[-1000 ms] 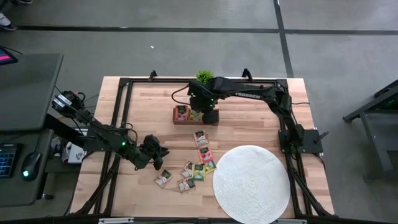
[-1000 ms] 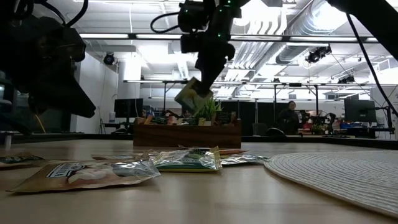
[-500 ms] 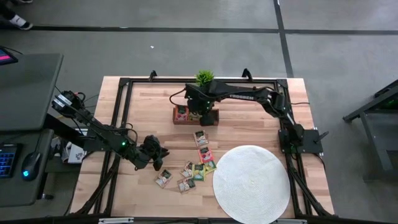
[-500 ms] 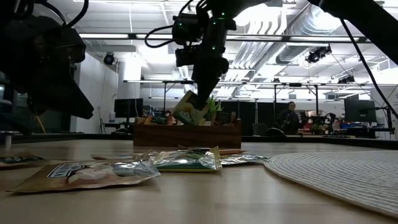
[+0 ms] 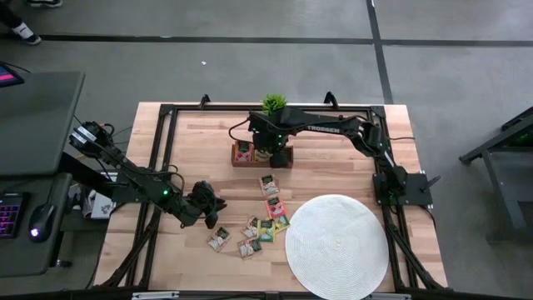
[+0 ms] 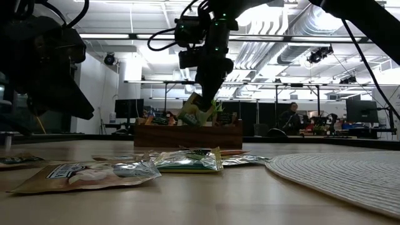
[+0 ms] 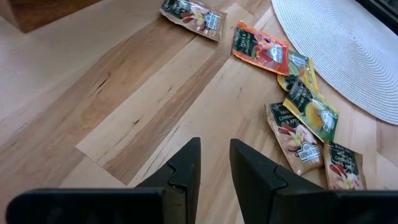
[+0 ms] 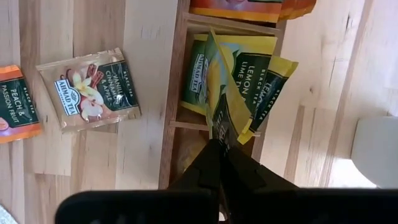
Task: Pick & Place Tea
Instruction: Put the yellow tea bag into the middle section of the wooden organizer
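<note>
The left gripper (image 5: 210, 218) hangs low over bare plank wood, its dark wedge fingers (image 7: 184, 167) slightly parted with nothing between them; glossy foil tea packets (image 7: 292, 106) lie scattered just ahead of the tips, near the ribbed round white mat (image 5: 336, 247). Farther right, the right gripper (image 8: 219, 144) has its fingers pinched tight on the corner of a flat yellow lemon tea packet (image 8: 225, 106), which leans into a compartment of the brown wooden box (image 5: 236, 160) right beyond the fingertips.
</note>
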Controlling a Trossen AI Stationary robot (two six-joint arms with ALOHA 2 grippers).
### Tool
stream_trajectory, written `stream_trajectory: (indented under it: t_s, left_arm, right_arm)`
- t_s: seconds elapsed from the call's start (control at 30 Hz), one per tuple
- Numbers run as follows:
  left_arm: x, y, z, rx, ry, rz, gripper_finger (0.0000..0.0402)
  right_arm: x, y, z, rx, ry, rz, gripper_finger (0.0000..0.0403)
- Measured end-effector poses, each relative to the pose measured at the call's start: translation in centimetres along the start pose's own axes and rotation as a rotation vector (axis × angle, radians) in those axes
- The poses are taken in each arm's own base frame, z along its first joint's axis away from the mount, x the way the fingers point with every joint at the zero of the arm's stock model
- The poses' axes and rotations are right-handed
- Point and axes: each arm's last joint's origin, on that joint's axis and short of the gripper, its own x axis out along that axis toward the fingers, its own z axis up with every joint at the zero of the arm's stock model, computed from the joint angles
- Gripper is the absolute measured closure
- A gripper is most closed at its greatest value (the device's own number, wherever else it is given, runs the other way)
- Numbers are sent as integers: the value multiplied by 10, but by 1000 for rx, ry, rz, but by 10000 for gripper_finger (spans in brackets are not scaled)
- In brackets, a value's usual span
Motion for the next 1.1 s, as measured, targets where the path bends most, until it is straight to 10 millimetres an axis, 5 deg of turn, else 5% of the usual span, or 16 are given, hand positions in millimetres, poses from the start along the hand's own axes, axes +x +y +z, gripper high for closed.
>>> stream_trajectory:
  t_s: [0.7, 1.1]
  left_arm:
    - [0, 0, 0, 8, 7, -3, 316]
    - [0, 0, 0, 12, 7, -3, 316]
  right_arm:
    - [17, 3, -11, -7, 88, -13, 401]
    - [17, 2, -11, -23, 100, -43, 368]
